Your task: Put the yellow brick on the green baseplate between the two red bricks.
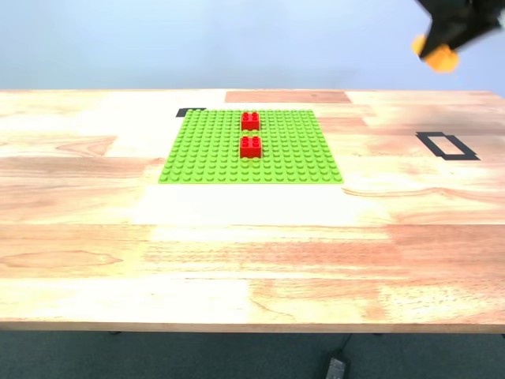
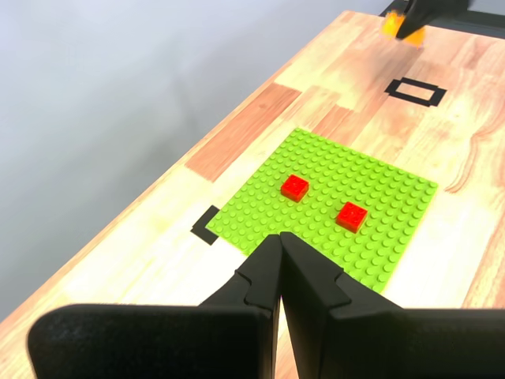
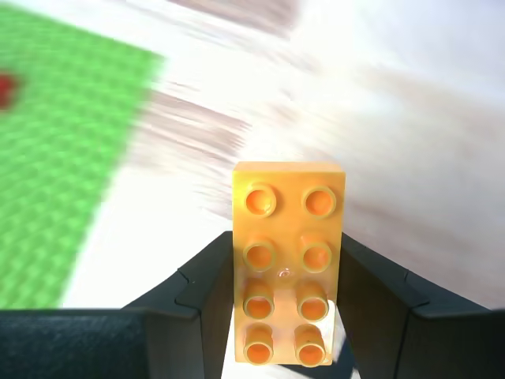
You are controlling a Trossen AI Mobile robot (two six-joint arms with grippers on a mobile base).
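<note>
- My second gripper (image 3: 288,304) gripped the yellow brick (image 3: 287,272), jaws clenched on its two long sides. This left the studded top face clear and uncovered.
- In the exterior view the yellow brick (image 1: 439,55) was high in the air near that view's upper right corner, well above the surface (image 1: 252,253) and well apart from the green baseplate (image 1: 284,154). The judgement is that this height kept the brick clear of everything on the surface during transfer.
- The second wrist view was motion-blurred around the brick, so the ground below could not be read in detail.
- The two red bricks (image 1: 250,121) (image 1: 251,147) stood on the baseplate in one line running away from the camera, a narrow strip of bare studs between them. That gap is the target seat.
- My first gripper (image 2: 280,245) had its jaws pressed together on nothing and hung above the near edge of the green baseplate (image 2: 394,213); the two red bricks (image 2: 295,187) (image 2: 351,215) lay beyond it. It appeared parked, out of the carrying arm's way.
- A black tape rectangle (image 1: 447,146) on the surface lay toward the exterior view's right, empty.
- Judgement: the transfer step was in progress; placement was not yet done.
</note>
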